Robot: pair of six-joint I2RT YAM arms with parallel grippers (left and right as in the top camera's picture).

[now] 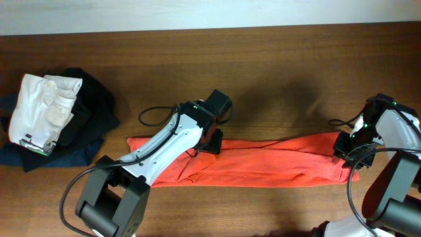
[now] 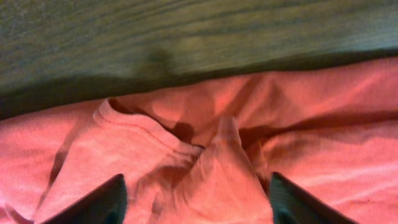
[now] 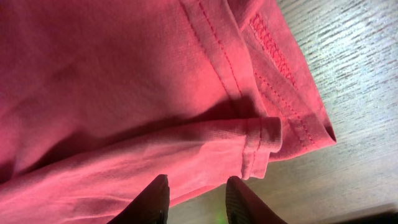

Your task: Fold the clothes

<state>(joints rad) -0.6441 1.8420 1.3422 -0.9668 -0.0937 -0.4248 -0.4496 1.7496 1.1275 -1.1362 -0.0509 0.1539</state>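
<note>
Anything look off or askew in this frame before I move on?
Only the shirt: it lies in a long strip, and by the left claw the cloth is bunched into a raised ridge between the open fingers instead of lying flat. A heap of other clothes sits untidy at the far left.

Red-orange T-shirt (image 1: 263, 161) — red stitching at the hems, dark brown wood-grain table (image 1: 276, 66), white garment (image 1: 41, 105), black and navy garments (image 1: 95, 115)

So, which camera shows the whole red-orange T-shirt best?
Overhead: it shows the T-shirt at full length, lying as a long strip. The left wrist shows only bunched cloth near a stitched edge, and the right wrist only a hemmed corner.
</note>
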